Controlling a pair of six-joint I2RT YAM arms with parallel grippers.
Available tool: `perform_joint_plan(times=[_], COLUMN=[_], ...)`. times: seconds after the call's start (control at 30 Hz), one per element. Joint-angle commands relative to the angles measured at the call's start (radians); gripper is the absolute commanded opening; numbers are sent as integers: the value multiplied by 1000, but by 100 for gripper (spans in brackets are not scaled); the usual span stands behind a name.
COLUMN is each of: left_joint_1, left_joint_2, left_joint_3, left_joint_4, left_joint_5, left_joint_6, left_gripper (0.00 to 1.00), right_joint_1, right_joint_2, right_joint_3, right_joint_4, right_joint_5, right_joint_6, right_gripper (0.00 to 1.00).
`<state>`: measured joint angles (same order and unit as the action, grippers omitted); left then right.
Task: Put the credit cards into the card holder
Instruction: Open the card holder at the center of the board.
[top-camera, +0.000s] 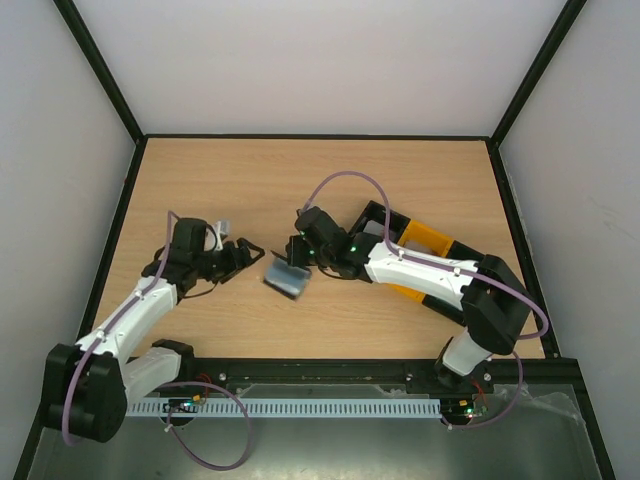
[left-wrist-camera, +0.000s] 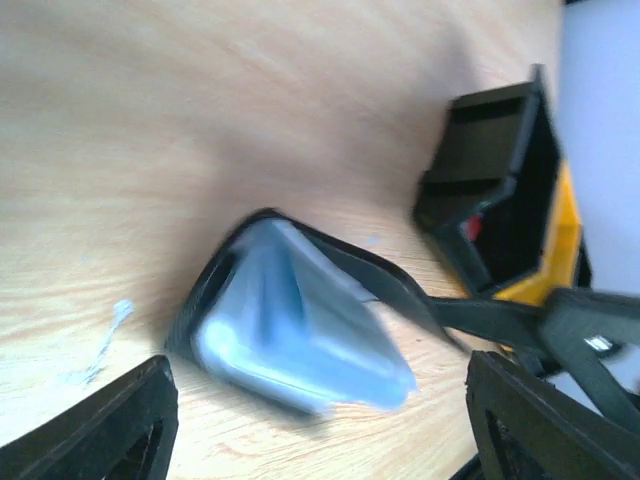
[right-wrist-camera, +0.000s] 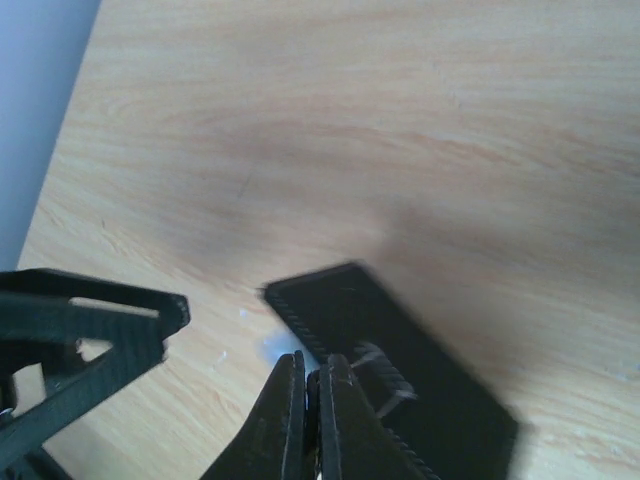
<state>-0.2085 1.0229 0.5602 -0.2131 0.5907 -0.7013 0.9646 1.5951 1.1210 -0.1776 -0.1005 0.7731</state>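
Note:
The card holder (top-camera: 285, 278) hangs above the table between the two arms, its outside black and its lining pale blue (left-wrist-camera: 300, 340). It stands partly open and looks blurred. My right gripper (right-wrist-camera: 315, 375) is shut on the edge of the holder's black flap (right-wrist-camera: 400, 370). The same gripper (top-camera: 298, 258) reaches in from the right in the top view. My left gripper (left-wrist-camera: 320, 440) is open just short of the holder, one finger on each side and nothing between them. It sits left of the holder (top-camera: 250, 255) in the top view. No credit cards show clearly.
The joined black bin (top-camera: 375, 215) and yellow bin (top-camera: 420, 240) stand right of centre, under the right arm. A speck of red (left-wrist-camera: 472, 228) shows inside the black bin. A black frame runs round the table edge (top-camera: 320, 137).

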Motion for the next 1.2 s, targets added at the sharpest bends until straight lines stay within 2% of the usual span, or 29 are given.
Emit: perform_joint_plan(times=[0.0,0.13,0.33,0.47,0.63,0.8,0.9,1.07,1.17], left_joint_1=[-6,-12,-17,-18,-75,-143,-163,-201,-215], left_joint_2=[44,37,-21,-44,-64,-63,-57,-27,0], left_joint_3=[-34,-25,-39,-63,-80,-117,-137,-174,-188], left_joint_4=[-14,-24,-23,-28,-20,22,61,166,220], left_joint_5=[-121,-176,-197,-232,-293,-309,-286,-214,-184], left_joint_6=[-51,-49,-40,-64,-97,-141,-160,-197,-215], left_gripper=[82,99,100,100,100,98,96,95,89], right_joint_1=[-5,-5,-4,-5,-61,-122,-130,-130,-131], right_joint_2=[29,75,105,79,73,78,81,95,81], right_joint_3=[47,108,123,31,-96,-140,-142,-169,-193], right_joint_4=[-93,-96,-46,92,109,20,-40,-99,-124], right_joint_5=[-90,-165,-274,-331,-229,-73,21,52,70], right_joint_6=[-59,-60,14,194,273,217,175,118,89], right_gripper=[2,2,2,2,2,2,2,2,2])
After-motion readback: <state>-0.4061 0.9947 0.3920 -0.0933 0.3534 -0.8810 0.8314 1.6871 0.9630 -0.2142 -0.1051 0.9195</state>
